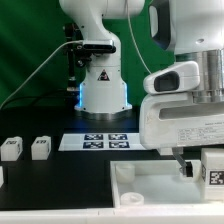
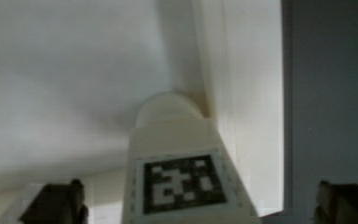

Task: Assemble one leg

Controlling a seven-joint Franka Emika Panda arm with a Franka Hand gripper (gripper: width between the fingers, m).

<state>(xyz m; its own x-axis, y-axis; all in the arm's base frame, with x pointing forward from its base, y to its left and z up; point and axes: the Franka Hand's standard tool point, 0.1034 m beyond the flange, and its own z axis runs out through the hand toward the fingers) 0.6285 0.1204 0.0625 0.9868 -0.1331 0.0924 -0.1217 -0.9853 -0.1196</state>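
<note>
In the wrist view a white leg (image 2: 181, 165) with a black-and-white tag on its face stands between my two dark fingertips (image 2: 51, 203). My gripper (image 2: 197, 206) is open, with a gap showing on each side of the leg. The leg rests over the large white panel (image 2: 69, 80). In the exterior view my gripper (image 1: 198, 168) hangs low at the right, over the panel's (image 1: 160, 195) right end, with the tagged leg (image 1: 213, 171) beside one finger. Two more legs (image 1: 11, 149) (image 1: 41, 148) lie at the left.
The marker board (image 1: 105, 141) lies in front of the robot base (image 1: 102, 90). A round socket (image 1: 125, 172) sits in the panel's near corner. Part of another white piece (image 1: 2, 176) shows at the exterior view's left edge. Dark table (image 2: 327, 80) runs beside the panel.
</note>
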